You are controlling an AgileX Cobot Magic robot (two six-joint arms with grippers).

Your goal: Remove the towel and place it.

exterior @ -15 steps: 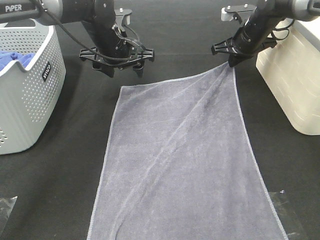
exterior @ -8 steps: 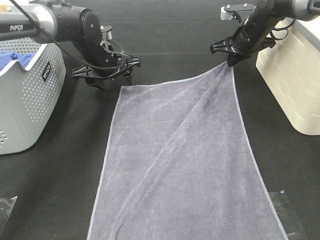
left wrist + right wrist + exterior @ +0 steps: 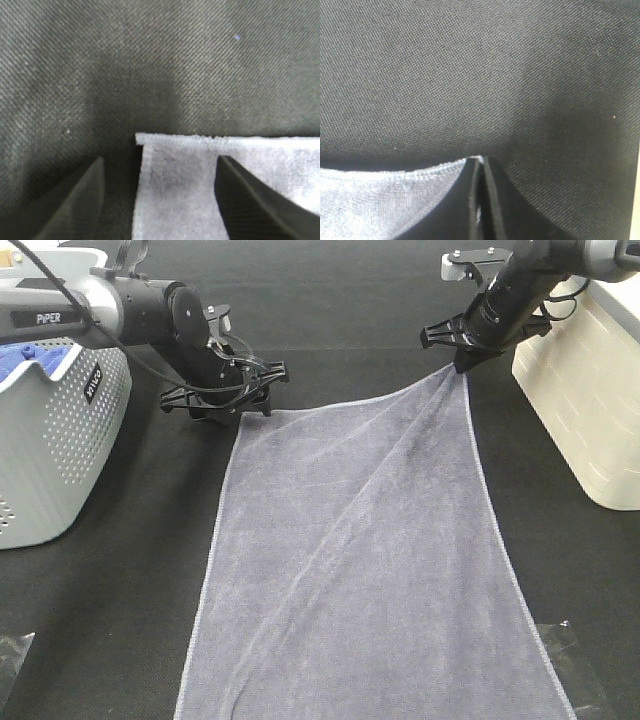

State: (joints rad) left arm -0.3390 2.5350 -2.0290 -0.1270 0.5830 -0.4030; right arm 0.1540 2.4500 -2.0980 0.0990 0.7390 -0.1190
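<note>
**Right tool [image 3: 463, 365] clenched on one corner of the towel [image 3: 360, 560], left tool [image 3: 226, 410] released**

The towel lies spread out along the black desk [image 3: 130, 590]. Its long side runs from the far part of the desk toward the camera, and its near end goes out of the exterior high view. The far right corner is lifted from the desk and drawn to a point inside the right tool, which grips it. Long diagonal folds go down from this corner across the cloth. In the right wrist view the two fingers [image 3: 505, 220] are pressed together, with the stitched hem just at their tips.

The far left corner lies flat on the desk. The left tool is low over it, fingers apart, holding nothing. In the left wrist view the corner lies between them. One finger [image 3: 75, 210] is over bare desk just beside the hem, the other is over the towel. Whether the tips touch the cloth cannot be told.

A grey basket [image 3: 50, 440] with a blue cloth [image 3: 20, 362] inside stands at the left, apart from the towel. A cream box [image 3: 580, 390] stands at the right, near the right tool.
</note>
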